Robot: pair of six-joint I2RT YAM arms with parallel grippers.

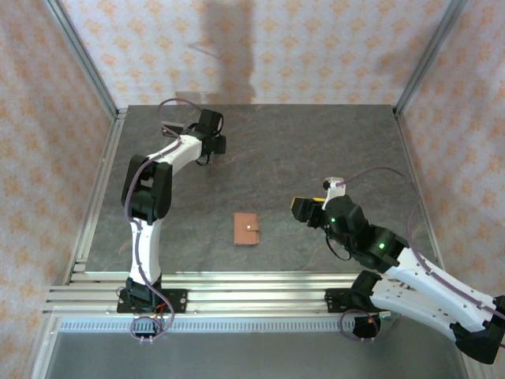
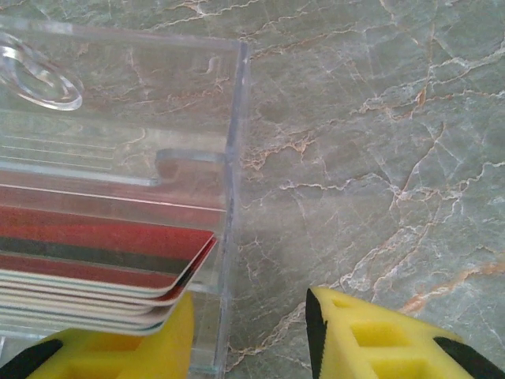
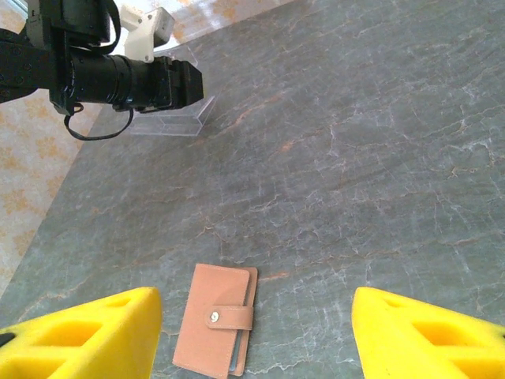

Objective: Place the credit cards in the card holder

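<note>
The main risk is at the clear box (image 2: 158,79): the left gripper (image 2: 246,312) stands open and empty, with its fingers on either side of the box's side wall. One is on the card side and the other is outside over the table (image 2: 379,118). Closing from here would likely pinch the wall and drag or tip the box rather than take a card. The credit cards (image 2: 95,245) lie inside the box in a tight, slightly fanned stack, so a grab could also lift several at once. The top card is red with a dark stripe, with pale rounded edges beneath it. The brown card holder (image 3: 215,328) lies well apart from the box, snapped shut by its strap, which would block any card. The right gripper (image 3: 256,304) hovers over it, partly open and empty
</note>
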